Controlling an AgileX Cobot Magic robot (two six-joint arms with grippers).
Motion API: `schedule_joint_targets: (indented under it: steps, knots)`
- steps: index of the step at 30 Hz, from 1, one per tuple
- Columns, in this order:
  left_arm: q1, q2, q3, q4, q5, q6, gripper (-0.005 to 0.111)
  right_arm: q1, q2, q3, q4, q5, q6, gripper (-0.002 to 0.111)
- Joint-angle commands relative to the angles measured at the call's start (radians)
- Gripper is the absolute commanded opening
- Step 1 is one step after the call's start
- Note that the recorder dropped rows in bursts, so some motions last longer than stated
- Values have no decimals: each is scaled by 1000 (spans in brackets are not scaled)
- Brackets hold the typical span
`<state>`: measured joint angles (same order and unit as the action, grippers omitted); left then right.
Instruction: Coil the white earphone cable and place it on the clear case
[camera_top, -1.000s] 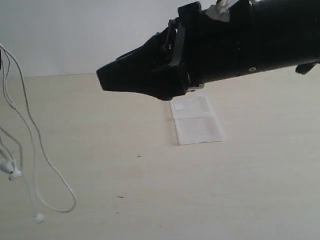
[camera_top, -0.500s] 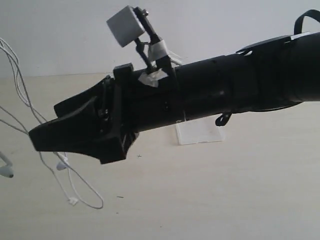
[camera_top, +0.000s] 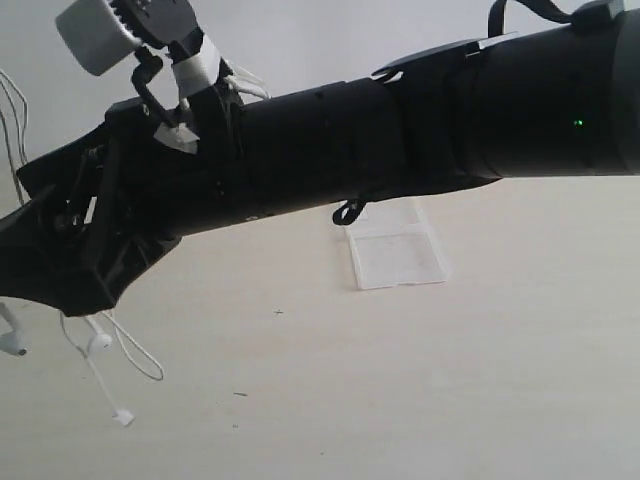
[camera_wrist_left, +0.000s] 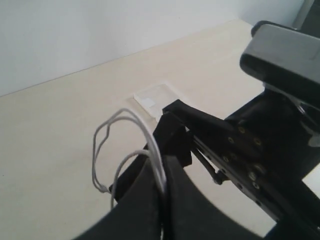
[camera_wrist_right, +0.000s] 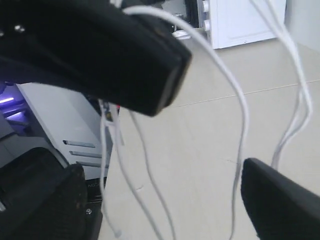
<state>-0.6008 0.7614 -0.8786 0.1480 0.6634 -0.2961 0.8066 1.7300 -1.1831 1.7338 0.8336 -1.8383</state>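
While the R arm (camera_top: 400, 140) lies across the ext view from right to far left, status:

L claw (camera_wrist_left: 162, 172): fingers pressed together, pinching the earphone cable (camera_wrist_left: 156, 155) at the tips. Not visible in ext view.

R claw (camera_wrist_right: 212, 127): wide open, gripping nothing. One finger (camera_wrist_right: 100, 45) sits on one side of its wrist view and the other on the opposite side. Cable strands (camera_wrist_right: 244, 112) hang through the gap between them, unclamped.

Cable: up off the table (camera_top: 500, 380), held by the L claw only. Loops rise out of that claw in the L wrist view. In ext view the strands drop down the far left edge, partly hidden by the R claw. Two earbuds (camera_top: 100, 341) (camera_top: 15, 343) and the plug (camera_top: 122, 417) dangle below it. Can't tell if the plug touches the table.

Clear case (camera_top: 395, 260): flat on the table around the middle, well apart from the cable. Its far end is hidden behind the R arm in ext view. L wrist view shows it beyond the R claw, with a white sticker (camera_wrist_left: 148, 101) near one corner.

R wrist cam (camera_top: 95, 35): grey box on a bracket wrapped in white tape, on top of the R arm near the claw.

Background: white wall (camera_top: 330, 40) behind the table. R wrist view shows a white cabinet (camera_wrist_right: 245, 20) at the far end.
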Motion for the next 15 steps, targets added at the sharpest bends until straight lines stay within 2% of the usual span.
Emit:
schedule_joint_targets:
  steps: [1,10,15]
  knots:
    - [3,-3,-8,-7,-10,3,0,3,13,-20,11,-45,8,80]
    - [3,-3,-8,-1,-10,5,0,3,16,-20,11,-102,6,80]
    - [3,-3,-8,1,-7,5,0,3,16,-20,11,-67,58,80]
